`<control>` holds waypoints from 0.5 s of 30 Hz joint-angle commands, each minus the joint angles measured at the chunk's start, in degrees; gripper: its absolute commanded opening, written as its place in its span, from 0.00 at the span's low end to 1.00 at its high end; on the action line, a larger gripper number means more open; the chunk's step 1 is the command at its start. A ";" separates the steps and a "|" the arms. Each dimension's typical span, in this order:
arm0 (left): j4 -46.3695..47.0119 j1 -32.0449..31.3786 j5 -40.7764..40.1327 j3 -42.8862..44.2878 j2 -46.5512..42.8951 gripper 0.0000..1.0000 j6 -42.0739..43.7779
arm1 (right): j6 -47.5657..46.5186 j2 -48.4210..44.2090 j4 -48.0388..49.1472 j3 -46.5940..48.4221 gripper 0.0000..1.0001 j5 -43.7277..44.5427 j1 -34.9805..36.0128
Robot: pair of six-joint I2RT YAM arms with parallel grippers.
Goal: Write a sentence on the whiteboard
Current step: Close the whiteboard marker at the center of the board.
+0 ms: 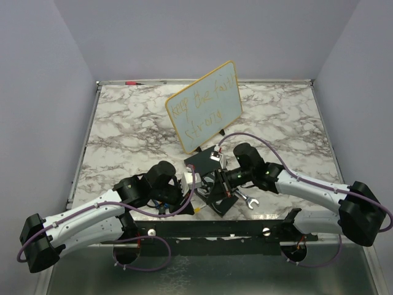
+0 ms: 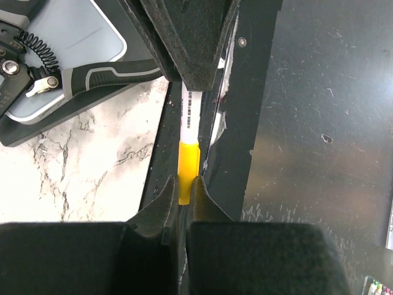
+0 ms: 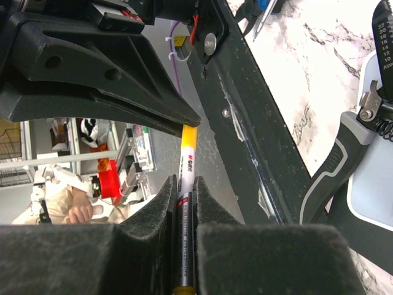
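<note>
Your left gripper (image 2: 183,198) is clamped shut on the yellow cap (image 2: 188,158) of the marker (image 2: 189,114). Your right gripper (image 3: 184,200) pinches the dark part of the same pen. The two meet nose to nose at the near middle of the marble table (image 1: 123,135), by the black pad (image 1: 206,161). The whiteboard (image 1: 232,101) stands propped at the far centre, well apart from both grippers. It carries the sentence (image 1: 206,104) "keep the faith strong" in orange, on two lines.

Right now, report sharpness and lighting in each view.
Top external: even light, the sentence pale yet readable on the whiteboard. Left wrist: marker sharp, near fingers dark and soft. Right wrist: marker sharp too, room behind blurred.
</note>
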 commanded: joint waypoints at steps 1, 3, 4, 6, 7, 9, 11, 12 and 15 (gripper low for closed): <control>23.56 0.81 -5.73 2.06 -0.84 0.00 0.26 | -0.66 -1.03 -1.44 2.30 0.03 0.17 4.16; 23.18 0.81 -6.31 2.23 -0.86 0.00 0.35 | -2.21 -2.41 -5.31 3.72 0.04 4.43 4.16; 22.80 0.81 -7.04 2.37 -0.72 0.01 0.43 | -2.87 -3.04 -7.54 4.52 0.03 6.85 4.16; 21.23 0.81 -9.23 2.95 -0.30 0.19 0.58 | -3.97 -4.67 -11.08 5.79 0.04 11.48 4.16; 20.42 0.81 -10.37 3.25 -0.17 0.27 0.80 | -3.83 -5.46 -13.43 6.46 0.03 15.26 4.16; 19.27 0.84 -13.17 3.48 -0.14 0.46 1.11 | -3.65 -7.39 -17.80 7.75 0.04 23.69 4.07; 18.05 0.95 -16.42 3.88 -0.09 0.58 1.17 | -3.74 -9.08 -22.69 9.42 0.03 31.90 3.94; 17.44 1.01 -18.24 4.16 -0.01 0.62 1.20 | -3.69 -9.86 -24.62 10.07 0.04 35.41 3.85; 16.34 1.84 -22.49 4.70 0.05 0.73 0.77 | -1.92 -12.19 -30.54 11.38 0.03 46.60 3.07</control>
